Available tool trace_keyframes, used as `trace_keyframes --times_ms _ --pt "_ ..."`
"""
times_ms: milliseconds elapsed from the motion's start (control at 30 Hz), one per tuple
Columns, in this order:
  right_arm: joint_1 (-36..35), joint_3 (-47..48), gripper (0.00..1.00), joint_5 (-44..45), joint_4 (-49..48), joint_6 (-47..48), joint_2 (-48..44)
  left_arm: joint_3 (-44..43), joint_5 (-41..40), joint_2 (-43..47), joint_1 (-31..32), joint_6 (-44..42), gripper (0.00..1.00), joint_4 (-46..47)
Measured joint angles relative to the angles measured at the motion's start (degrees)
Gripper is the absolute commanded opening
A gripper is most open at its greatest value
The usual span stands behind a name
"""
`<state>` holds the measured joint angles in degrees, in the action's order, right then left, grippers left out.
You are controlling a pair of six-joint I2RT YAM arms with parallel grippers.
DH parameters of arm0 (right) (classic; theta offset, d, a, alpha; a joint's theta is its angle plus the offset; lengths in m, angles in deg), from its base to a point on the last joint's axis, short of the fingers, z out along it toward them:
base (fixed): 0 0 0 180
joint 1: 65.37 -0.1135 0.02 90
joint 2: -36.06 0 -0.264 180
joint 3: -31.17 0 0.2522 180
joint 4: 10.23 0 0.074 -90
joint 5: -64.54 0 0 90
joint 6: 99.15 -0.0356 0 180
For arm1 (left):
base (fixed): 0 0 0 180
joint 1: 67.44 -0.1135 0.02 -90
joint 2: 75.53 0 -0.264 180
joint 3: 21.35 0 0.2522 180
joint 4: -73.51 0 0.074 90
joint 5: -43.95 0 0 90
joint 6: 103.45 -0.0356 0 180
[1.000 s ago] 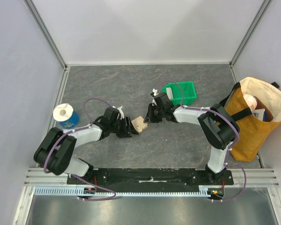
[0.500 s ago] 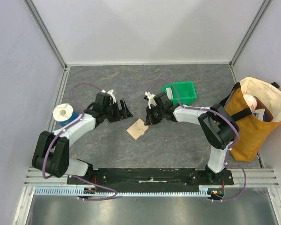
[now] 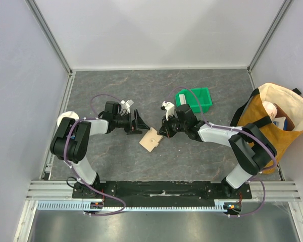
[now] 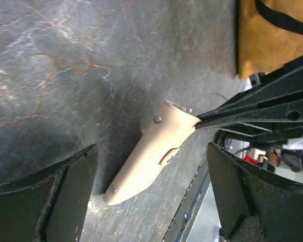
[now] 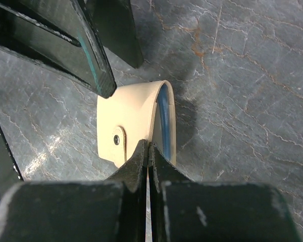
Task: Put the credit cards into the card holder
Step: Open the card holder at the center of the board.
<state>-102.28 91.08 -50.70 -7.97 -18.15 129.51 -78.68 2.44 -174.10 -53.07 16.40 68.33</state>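
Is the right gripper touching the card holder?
Touching. In the left wrist view the shut right gripper meets the raised edge of the card holder; the right wrist view agrees.

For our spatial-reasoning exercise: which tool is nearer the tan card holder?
Right. The right tool, shut, touches the card holder's edge; the left tool hangs open just off it, not touching.
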Motion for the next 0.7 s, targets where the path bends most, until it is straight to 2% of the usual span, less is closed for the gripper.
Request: trace_keyframes --times_ms 133,233,300,433,467,533,567,600,667,700 --pt "0.00 -1.29 0.00 -0.96 -2.25 0.24 -1.01 1.14 5.35 -2.45 0.02 1.31 0.88 5.77" --pt "0.00 -1.49 0.00 -1.36 -3.02 0.26 -1.16 2.38 8.31 -4.28 0.26 2.54 0.78 10.16" --pt "0.00 -1.49 0.00 -1.44 -3.23 0.28 -1.16 3.10 10.19 -5.01 0.39 3.34 0.63 12.35" --pt "0.00 -1.49 0.00 -1.40 -3.69 0.28 -1.16 4.09 12.26 -5.88 1.01 4.81 0.26 15.78" --pt "0.00 -1.49 0.00 -1.25 -3.67 0.31 -1.16 4.28 12.48 -5.86 1.11 5.07 0.19 16.31" --pt "0.00 -1.49 0.00 -0.57 -3.50 0.28 -1.14 4.59 12.85 -5.86 1.20 5.40 0.13 17.14" --pt "0.00 -1.49 0.06 -0.35 -3.28 0.28 -1.14 4.63 13.07 -5.86 1.25 5.49 0.11 17.27" --pt "0.00 -1.44 0.17 -0.11 -2.99 0.26 -1.14 4.63 13.03 -5.86 1.25 5.46 0.08 17.33" --pt "-0.09 -1.20 0.29 0.70 -1.97 0.15 -1.14 4.61 12.72 -5.86 1.46 5.38 0.03 16.81" --pt "-0.15 -0.94 0.39 1.53 -0.87 0.13 -1.14 4.48 12.35 -5.86 1.51 5.11 0.02 16.06"
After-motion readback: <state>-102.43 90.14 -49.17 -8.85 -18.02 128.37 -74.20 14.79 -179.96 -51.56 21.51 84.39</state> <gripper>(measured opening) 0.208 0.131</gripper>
